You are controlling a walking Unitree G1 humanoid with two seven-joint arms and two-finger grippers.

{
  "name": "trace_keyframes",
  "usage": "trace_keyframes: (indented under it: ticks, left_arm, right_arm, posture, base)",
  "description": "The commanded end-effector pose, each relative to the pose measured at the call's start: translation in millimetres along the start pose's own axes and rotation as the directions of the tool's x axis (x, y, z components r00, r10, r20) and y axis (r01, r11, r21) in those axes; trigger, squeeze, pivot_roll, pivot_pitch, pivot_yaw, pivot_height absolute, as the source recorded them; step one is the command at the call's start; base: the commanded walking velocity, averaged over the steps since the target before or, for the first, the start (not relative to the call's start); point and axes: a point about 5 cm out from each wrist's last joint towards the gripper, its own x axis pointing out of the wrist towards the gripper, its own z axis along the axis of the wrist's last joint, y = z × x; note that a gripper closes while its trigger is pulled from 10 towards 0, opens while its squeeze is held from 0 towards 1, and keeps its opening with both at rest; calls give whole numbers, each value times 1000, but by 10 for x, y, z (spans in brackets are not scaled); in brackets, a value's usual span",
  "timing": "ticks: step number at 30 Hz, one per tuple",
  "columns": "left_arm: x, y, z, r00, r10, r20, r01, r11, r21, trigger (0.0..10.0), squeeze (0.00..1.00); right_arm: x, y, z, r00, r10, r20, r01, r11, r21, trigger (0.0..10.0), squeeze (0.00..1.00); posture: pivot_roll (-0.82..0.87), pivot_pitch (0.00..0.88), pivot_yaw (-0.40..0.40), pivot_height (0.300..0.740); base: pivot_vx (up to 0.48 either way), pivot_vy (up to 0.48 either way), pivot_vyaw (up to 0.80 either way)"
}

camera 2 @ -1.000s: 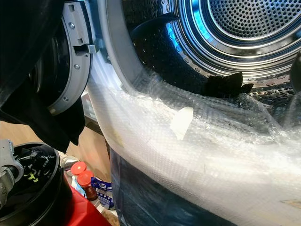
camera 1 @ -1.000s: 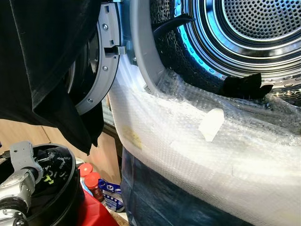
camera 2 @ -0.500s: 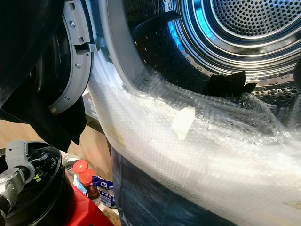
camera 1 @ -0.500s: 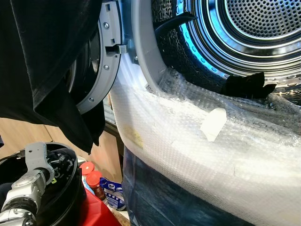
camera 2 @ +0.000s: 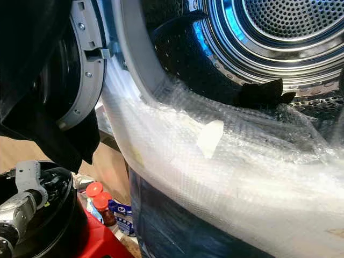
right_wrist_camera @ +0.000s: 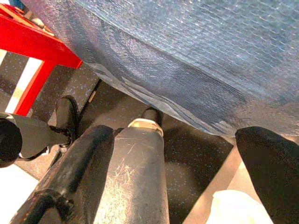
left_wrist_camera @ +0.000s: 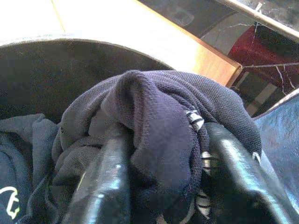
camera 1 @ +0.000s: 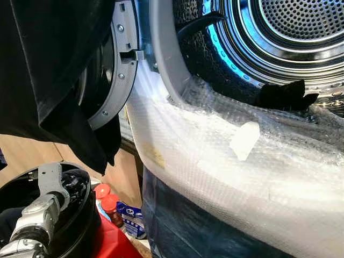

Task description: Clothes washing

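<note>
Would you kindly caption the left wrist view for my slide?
Left gripper shut on a dark garment above the black basket.

The left arm [camera 1: 40, 215] now sits further right over the black basket [camera 1: 80, 215] than a second ago. The left gripper [left_wrist_camera: 161, 186] is clamped on a dark garment [left_wrist_camera: 154, 121].

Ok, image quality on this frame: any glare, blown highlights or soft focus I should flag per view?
Eye views: blue glare streaks the perforated steel drum; the white bubble wrap is bright and nearly washed out; the hanging black garment is featureless shadow. Left wrist view: the dark navy knit cloth is sharp, the black fingers soft, the top left overexposed. Right wrist view: near fingers blurred.
</note>
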Motion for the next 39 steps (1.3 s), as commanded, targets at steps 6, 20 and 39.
trace_keyframes:
  ticks: [6,20,39]
  left_arm:
    - [-71,36,-70,999,-19,27,18,1000,24,0,0]
    - [-374,-420,446,889,-407,211,350,900,260,0,0]
    - [-1099,-2031,187,121,-949,-291,935,11,355,0,0]
  right_arm:
    - [4,52,-21,1000,16,2,-16,1000,13,10000,0]
    - [14,137,14,999,45,12,-45,999,4,10000,0]
    - [18,141,91,999,40,35,-41,999,35,10000,0]
  posture:
    - [-24,0,27,740]
    - [3,0,30,740]
    - [-3,12,32,740]
  base:
    - [0,0,0]
    - [0,0,0]
    - [0,0,0]
